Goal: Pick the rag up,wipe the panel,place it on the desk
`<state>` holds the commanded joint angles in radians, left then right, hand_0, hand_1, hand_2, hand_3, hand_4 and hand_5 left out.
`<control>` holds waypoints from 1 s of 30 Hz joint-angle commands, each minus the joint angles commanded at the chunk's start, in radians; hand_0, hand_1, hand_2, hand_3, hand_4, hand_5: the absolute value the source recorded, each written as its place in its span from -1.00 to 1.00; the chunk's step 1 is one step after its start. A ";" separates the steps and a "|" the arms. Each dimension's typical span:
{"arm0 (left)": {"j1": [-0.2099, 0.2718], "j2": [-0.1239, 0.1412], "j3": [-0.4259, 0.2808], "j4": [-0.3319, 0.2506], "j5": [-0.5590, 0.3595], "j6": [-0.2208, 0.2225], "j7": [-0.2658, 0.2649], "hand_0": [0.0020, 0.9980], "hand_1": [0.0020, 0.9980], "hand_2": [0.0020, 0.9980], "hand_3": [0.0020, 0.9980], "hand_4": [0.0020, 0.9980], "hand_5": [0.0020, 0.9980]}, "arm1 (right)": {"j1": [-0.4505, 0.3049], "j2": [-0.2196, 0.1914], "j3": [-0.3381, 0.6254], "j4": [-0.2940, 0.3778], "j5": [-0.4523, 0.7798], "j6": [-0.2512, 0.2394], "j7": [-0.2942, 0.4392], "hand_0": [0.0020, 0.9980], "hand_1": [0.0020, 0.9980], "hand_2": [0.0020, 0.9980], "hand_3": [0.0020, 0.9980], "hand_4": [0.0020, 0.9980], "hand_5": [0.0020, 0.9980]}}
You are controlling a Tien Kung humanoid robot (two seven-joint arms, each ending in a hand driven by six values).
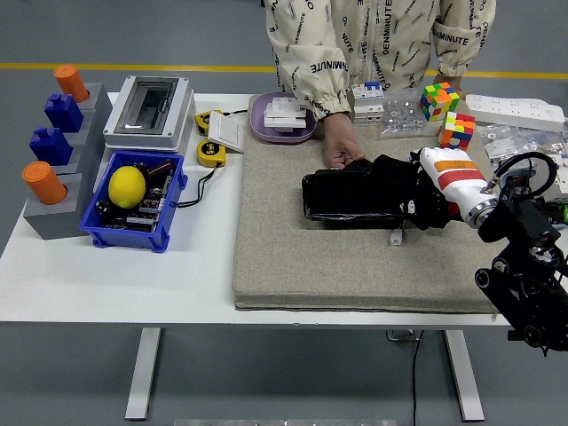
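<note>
A glossy black panel (340, 199) lies on the beige mat (293, 266) in the middle of the table. A dark rag (397, 184) lies bunched on the panel's right end. My right hand (424, 197), white on the back with black fingers, comes in from the right and is curled on the rag, pressing it onto the panel. A person at the far side rests one hand (342, 149) on the panel's far edge and steadies it. My left arm is out of view.
A blue bin (169, 200) with a yellow lemon (126, 186) stands at the left, with a grey electrical box (149, 111) behind it and a grey peg stand (53, 195) beside it. A purple plate (282, 118), tape measures, two colour cubes (457, 129) and a power strip (515, 110) line the back.
</note>
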<state>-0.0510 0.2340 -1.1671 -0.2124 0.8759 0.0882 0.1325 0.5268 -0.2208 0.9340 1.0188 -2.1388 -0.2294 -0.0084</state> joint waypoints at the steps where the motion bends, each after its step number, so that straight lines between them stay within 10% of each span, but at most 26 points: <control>1: 0.000 0.000 0.000 0.000 0.000 0.000 0.000 0.30 0.33 0.39 0.16 0.36 -0.10 | 0.005 0.002 -0.007 0.001 0.000 0.001 0.000 -0.24 -0.18 -0.06 0.00 0.96 -0.64; 30: -0.009 0.004 0.010 -0.001 -0.005 0.000 0.000 0.30 0.33 0.39 0.16 0.36 -0.10 | 0.087 0.111 -0.182 0.007 0.015 0.008 -0.003 -0.24 -0.17 -0.06 0.00 0.96 -0.64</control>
<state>-0.0605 0.2384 -1.1568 -0.2130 0.8710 0.0879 0.1323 0.6139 -0.1101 0.7519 1.0258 -2.1234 -0.2212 -0.0112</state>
